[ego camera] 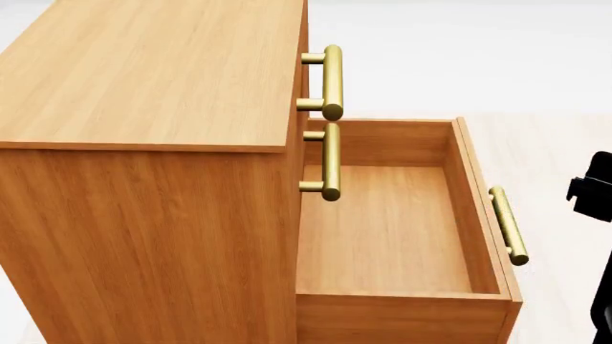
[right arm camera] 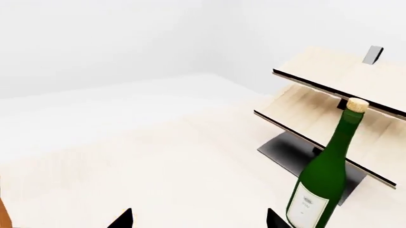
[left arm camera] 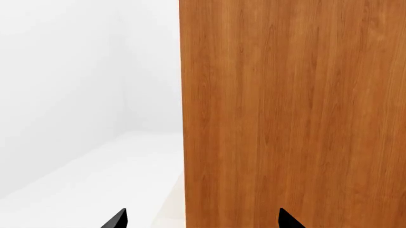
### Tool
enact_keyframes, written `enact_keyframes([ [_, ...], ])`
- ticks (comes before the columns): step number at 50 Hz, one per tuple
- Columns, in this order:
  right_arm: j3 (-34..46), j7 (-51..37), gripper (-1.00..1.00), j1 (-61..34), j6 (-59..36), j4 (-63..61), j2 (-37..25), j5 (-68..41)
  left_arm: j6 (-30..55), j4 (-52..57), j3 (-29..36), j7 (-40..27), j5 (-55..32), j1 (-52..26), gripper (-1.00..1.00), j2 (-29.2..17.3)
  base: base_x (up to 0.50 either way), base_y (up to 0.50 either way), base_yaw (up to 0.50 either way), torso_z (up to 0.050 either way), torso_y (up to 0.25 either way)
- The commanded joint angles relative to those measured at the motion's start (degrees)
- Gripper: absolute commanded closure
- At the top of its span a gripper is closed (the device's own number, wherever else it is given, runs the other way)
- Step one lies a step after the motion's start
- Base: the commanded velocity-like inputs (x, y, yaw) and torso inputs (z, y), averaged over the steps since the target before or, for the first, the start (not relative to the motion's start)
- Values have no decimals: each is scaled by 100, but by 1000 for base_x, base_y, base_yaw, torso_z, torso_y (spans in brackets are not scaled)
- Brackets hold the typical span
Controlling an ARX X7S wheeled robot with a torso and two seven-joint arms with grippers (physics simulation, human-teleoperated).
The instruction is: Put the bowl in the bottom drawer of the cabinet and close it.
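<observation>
The orange-brown cabinet (ego camera: 143, 79) fills the left of the head view. Its bottom drawer (ego camera: 471, 215) is pulled out to the right and holds nothing; the brass handle (ego camera: 508, 226) is on its front. The bowl is out of view in every frame. My left gripper (left arm camera: 201, 221) is open, its two black fingertips (left arm camera: 119, 218) spread wide in front of a flat side of the cabinet (left arm camera: 292, 114). My right gripper (right arm camera: 199, 219) is also open and empty, pointing over a pale floor. A black part of the right arm (ego camera: 598, 188) shows at the head view's right edge.
The two upper drawers are shut, their brass handles (ego camera: 331, 80) (ego camera: 330, 161) sticking out above the open drawer. In the right wrist view a green wine bottle (right arm camera: 323, 180) stands in front of a pale slanted rack (right arm camera: 330, 109).
</observation>
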State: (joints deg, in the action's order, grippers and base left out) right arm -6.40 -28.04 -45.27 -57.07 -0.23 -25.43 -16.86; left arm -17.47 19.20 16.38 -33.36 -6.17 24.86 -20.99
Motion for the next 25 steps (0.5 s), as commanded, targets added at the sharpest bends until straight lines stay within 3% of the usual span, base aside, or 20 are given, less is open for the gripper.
enact_keyframes([
  [1, -297, -368, -100, 28, -19, 82, 48, 107, -35, -42, 18, -16, 0, -17, -100, -4, 0, 0, 0, 0, 0],
  [25, -637, -1000, -100, 99, 165, 359, 96, 422, -42, 2, 36, -65, -13, 5, -100, -45, 0, 0, 0, 0, 0],
])
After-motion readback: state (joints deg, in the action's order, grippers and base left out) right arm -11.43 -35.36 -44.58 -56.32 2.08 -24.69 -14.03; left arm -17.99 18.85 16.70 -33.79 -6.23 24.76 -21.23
